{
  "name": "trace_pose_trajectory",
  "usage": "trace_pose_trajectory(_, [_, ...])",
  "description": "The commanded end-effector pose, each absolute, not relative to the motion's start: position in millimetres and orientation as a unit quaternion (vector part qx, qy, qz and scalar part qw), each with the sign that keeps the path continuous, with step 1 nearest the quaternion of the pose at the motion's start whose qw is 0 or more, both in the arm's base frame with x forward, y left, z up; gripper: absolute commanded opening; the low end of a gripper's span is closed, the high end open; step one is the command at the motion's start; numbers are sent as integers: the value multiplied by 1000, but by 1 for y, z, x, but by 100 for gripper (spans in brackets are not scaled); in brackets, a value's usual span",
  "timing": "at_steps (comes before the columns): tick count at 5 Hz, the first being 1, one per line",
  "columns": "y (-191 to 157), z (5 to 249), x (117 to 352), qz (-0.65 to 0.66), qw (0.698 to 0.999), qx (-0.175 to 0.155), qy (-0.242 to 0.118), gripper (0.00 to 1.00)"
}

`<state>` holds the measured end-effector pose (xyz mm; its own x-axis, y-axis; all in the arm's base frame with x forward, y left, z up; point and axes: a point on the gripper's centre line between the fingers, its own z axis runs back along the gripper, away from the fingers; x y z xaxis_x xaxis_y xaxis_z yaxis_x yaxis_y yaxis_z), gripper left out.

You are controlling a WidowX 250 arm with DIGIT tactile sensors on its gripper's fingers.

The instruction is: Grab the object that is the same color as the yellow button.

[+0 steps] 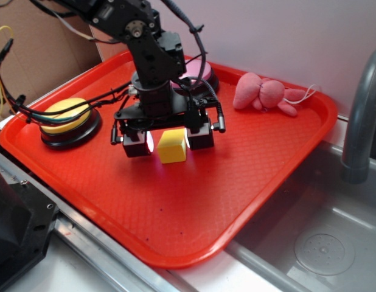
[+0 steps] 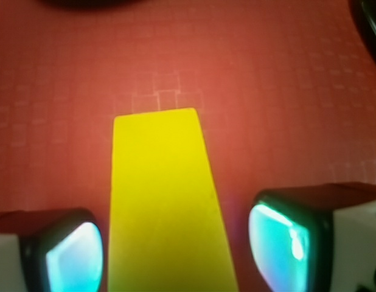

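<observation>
A small yellow cube point(image 1: 172, 146) rests on the red tray point(image 1: 255, 164), between the two fingers of my gripper point(image 1: 168, 139). The gripper is open, with a gap on each side of the cube. In the wrist view the yellow cube point(image 2: 167, 201) fills the middle, flanked by glowing pads point(image 2: 75, 258) left and right, and my gripper point(image 2: 176, 252) straddles it low over the tray. The yellow button point(image 1: 67, 115), round with a black base, sits at the tray's left end.
A pink-topped button point(image 1: 203, 73) stands behind the arm at the tray's far edge. A pink plush toy point(image 1: 266, 94) lies at the back right. Cables run from the arm across the yellow button. A metal sink point(image 1: 322, 243) and grey faucet point(image 1: 364, 115) lie to the right.
</observation>
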<state>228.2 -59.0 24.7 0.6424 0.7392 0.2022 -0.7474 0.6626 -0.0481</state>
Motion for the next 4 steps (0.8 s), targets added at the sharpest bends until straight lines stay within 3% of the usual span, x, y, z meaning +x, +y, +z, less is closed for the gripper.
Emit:
trace_pose_trajectory(1, [-46, 45, 231, 410, 902, -23, -136, 0])
trace_pose_trajectory(2, [-40, 71, 231, 345, 929, -44, -130, 0])
trace_pose_trajectory(3, [-37, 111, 231, 225, 969, -32, -99, 0])
trace_pose_trajectory(4, [-39, 142, 224, 136, 986, -16, -92, 0])
